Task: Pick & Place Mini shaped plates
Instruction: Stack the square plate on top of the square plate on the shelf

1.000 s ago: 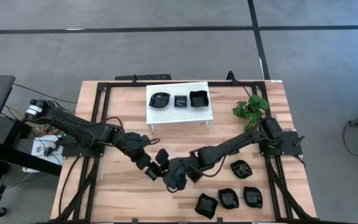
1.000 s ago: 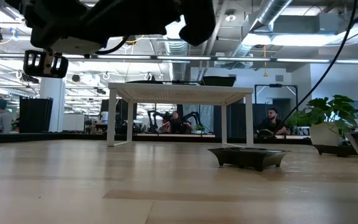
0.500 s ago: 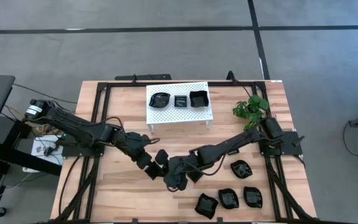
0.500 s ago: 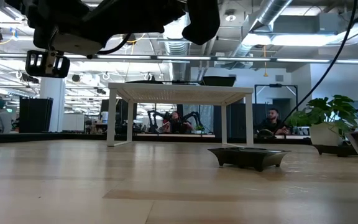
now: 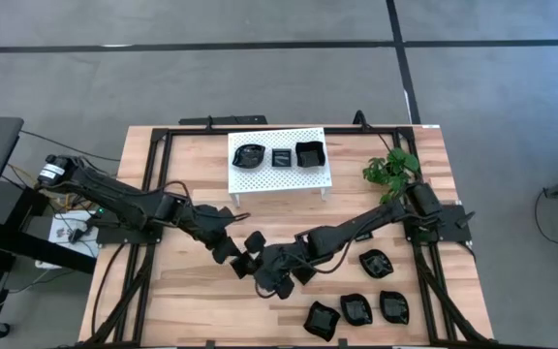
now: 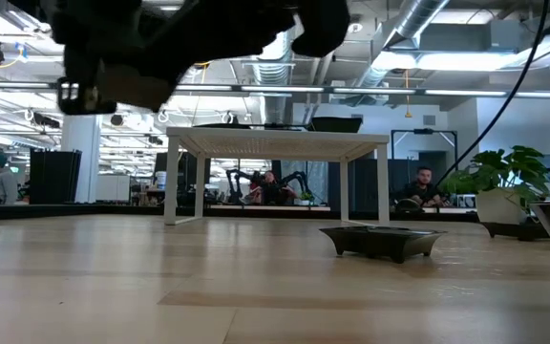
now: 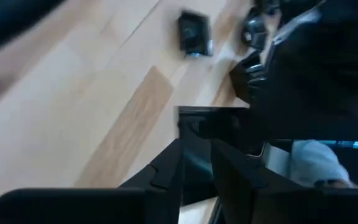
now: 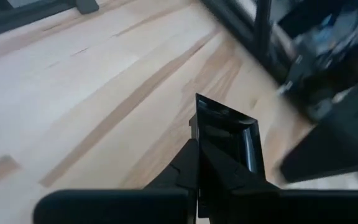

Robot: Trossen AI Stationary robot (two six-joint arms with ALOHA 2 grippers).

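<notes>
This looks like a hand-over in the air, over the middle of the table and a little toward its near edge. The right pincer [image 8: 197, 149] is pressed together on the rim of a square plate [image 8: 229, 134], a glossy black dish held clear of the wood. The left pincer [image 7: 197, 168] is right up against the same plate from the other side. Whether it is spread or pinching cannot be told from its own view, where the dish shows only as a dark blur ahead of it.

At the middle of the far edge stands the white rack [image 5: 279, 173], with 3 black plates on its top: a rounded one [image 5: 250, 154], a small square one [image 5: 281, 157] and a deeper square one [image 5: 309, 153]. 4 more plates lie loose toward the near right corner [image 5: 374, 262] [image 5: 356, 309] [image 5: 393, 306] [image 5: 322, 320]. The plant [image 5: 392, 167] sits by the right edge, toward the far right corner.

Judged from this, the step in hand is passing 1 plate between the arms. The next move calls for only 1 pincer to keep the rim while the other backs straight off without dragging the dish. The plate can then be carried up to a bare spot on the rack. With so thin a hold on a slick rim, it could swing or slip.

No brand, label or writing can be read anywhere.
</notes>
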